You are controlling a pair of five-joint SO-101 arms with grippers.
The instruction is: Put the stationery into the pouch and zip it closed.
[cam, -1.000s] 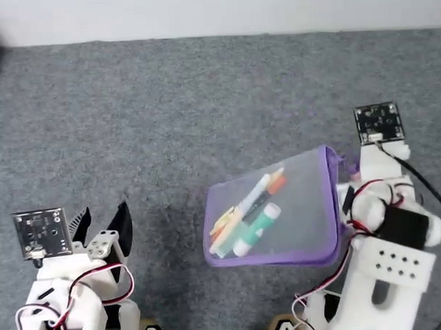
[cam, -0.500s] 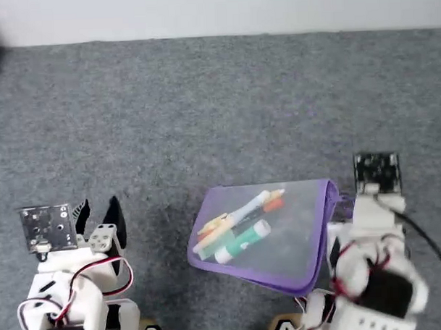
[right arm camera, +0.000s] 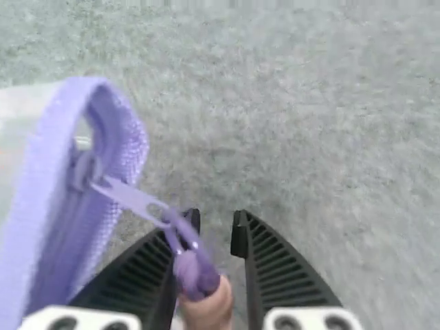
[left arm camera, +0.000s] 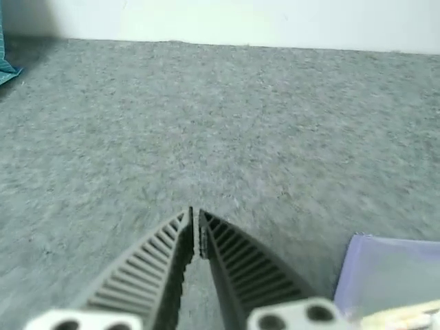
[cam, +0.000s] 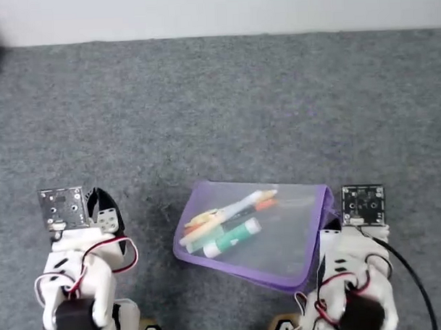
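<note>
1. As the pouch [cam: 292, 238] moves along with the right gripper, between the two arms and nearer to the right one, we judge that it is carried and not set down. Its purple-edged end with the zip is turned to the right arm.
2. Through the clear mesh wall we see the stationery [cam: 224, 224] inside: some pens or markers and a green-and-white stick [cam: 232, 237], all gathered toward the end far from the zip.
3. The zipper pull [right arm camera: 134, 198] comes out from the slider [right arm camera: 82, 168] at the pouch's corner and rests across one finger of the right gripper [right arm camera: 216, 216]. These fingers stand a little apart and the tab is not pinched between them, yet we take the pull as still caught on this gripper.
4. The slider sits at the end of the purple band. We judge therefore that the zip is closed, or almost, and that the right gripper is here because the pull finishes at this corner.
5. The left gripper [left arm camera: 194, 220] is beside the pouch but apart from it, its fingertips pressed together on nothing. We think it has nothing to steady at this stage.
6. We can read no writing. The stick carries a label, but it is too small to make out, and the pouch shows no print.
</note>
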